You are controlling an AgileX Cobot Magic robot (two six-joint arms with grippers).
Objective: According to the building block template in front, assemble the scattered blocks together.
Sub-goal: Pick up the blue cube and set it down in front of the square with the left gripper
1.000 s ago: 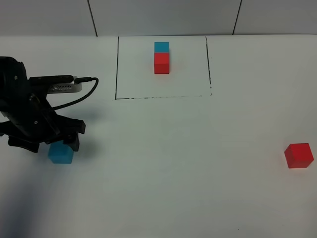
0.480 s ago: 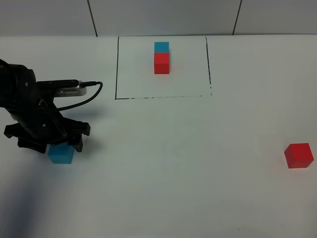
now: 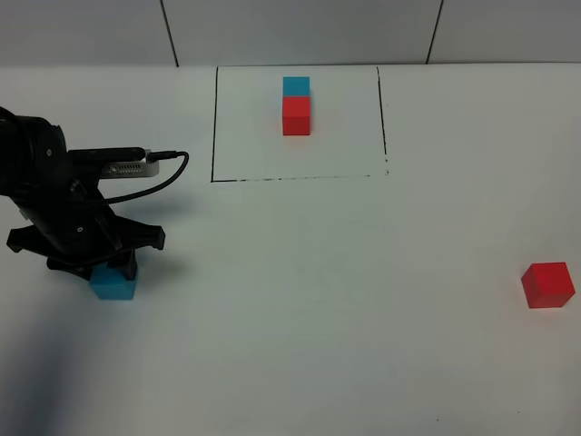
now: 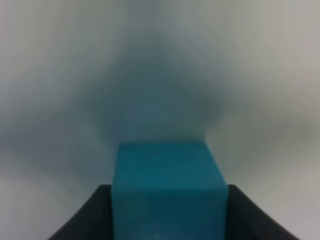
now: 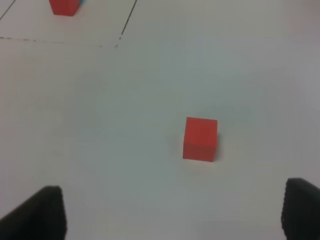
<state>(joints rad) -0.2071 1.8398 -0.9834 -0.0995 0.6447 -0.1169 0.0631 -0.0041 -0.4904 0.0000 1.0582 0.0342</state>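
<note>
Across the high exterior view, the white matte tabletop (image 3: 318, 354) carries the building block template (image 3: 296, 107) at twelve o'clock: a cyan-blue cube behind a red cube, touching, inside a thin black drawn rectangle (image 3: 214, 136). Toward eight o'clock the left gripper (image 3: 111, 269) stands over the loose cyan-blue matte cube (image 3: 114, 287), with black fingers down on either side of it. The loose red matte cube (image 3: 547, 284) sits alone toward four o'clock, well apart from both the blue cube and the template. The right gripper does not show in this view.

From the left wrist camera, the loose cyan-blue matte cube (image 4: 167, 185) fills the space between two dark fingers (image 4: 82, 220) that press its opposite faces. The jaws are clamped on it.

From the right wrist camera, the right gripper (image 5: 175, 210) hangs with its fingers wide apart and nothing between them. The loose red matte cube (image 5: 200, 139) lies ahead of it, untouched.

Judging by these pictures, the task is at its start: one block is gripped but seemingly not yet lifted, and nothing is joined. What remains is to bring the blue and red cubes together, touching, as the template shows.
</note>
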